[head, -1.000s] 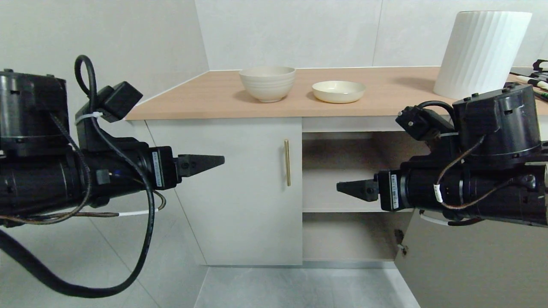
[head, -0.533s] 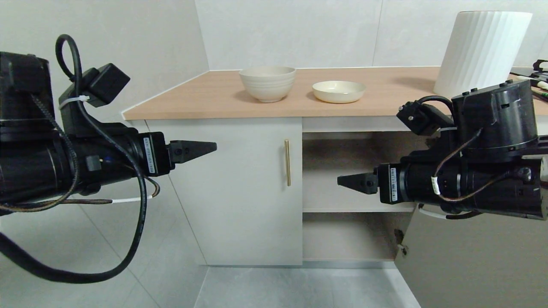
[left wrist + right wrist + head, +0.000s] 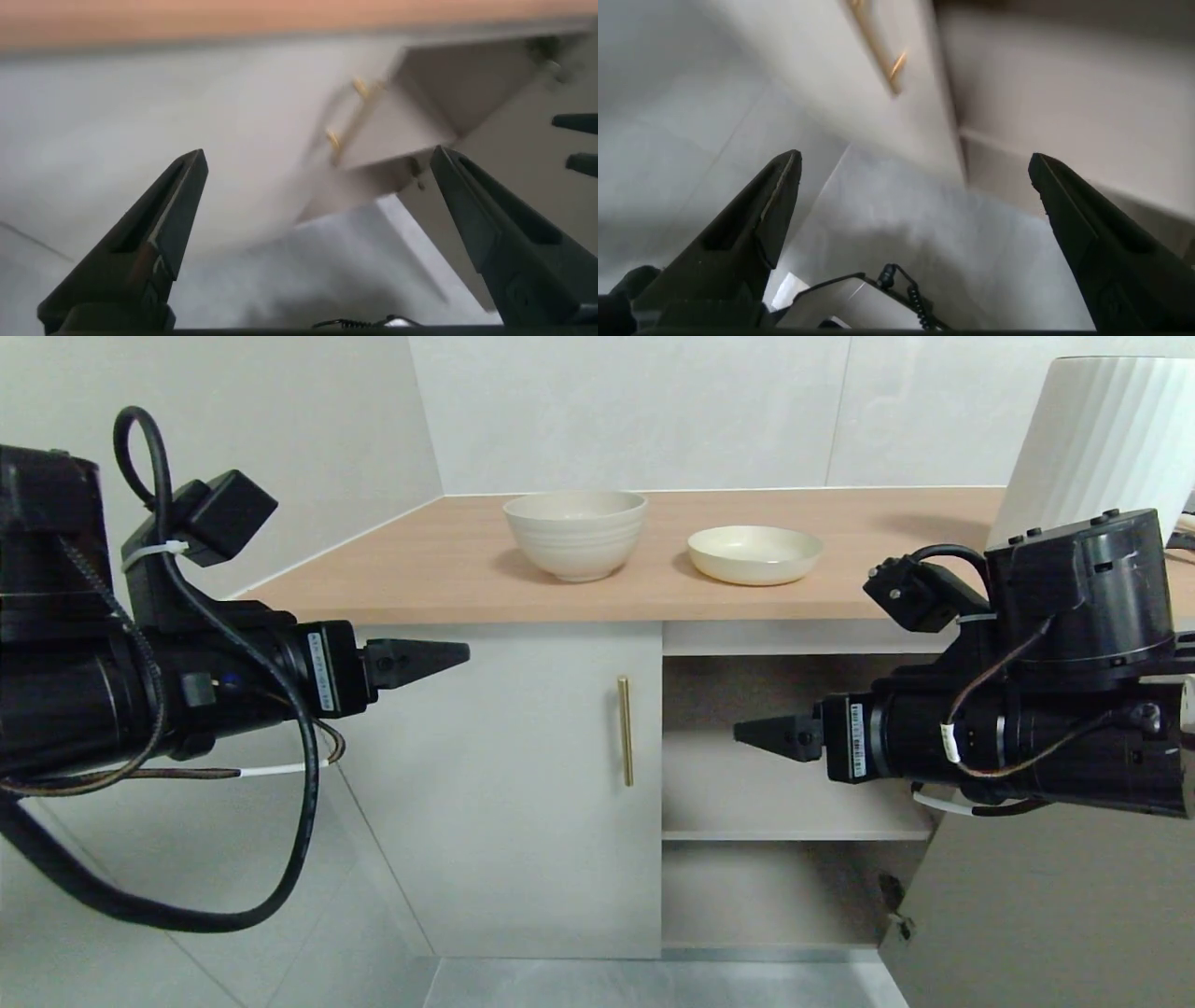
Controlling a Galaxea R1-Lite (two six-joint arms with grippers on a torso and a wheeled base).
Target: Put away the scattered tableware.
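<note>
I have both arms level in front of the cabinet, below the desk (image 3: 439, 569) top. Left gripper (image 3: 439, 659) is spread wide and holding nothing, facing the closed door (image 3: 523, 784), with the brass handle (image 3: 625, 731) off to its right. Right gripper (image 3: 761, 735) is also spread wide and empty, in front of the open compartment just above its shelf (image 3: 794, 798). The ribbed bowl (image 3: 576, 534) and shallow dish (image 3: 754, 553) sit upright on the desk, side by side but not touching, bowl on the left. A white ribbed container (image 3: 1102, 439) stands at the right end of the desk.
</note>
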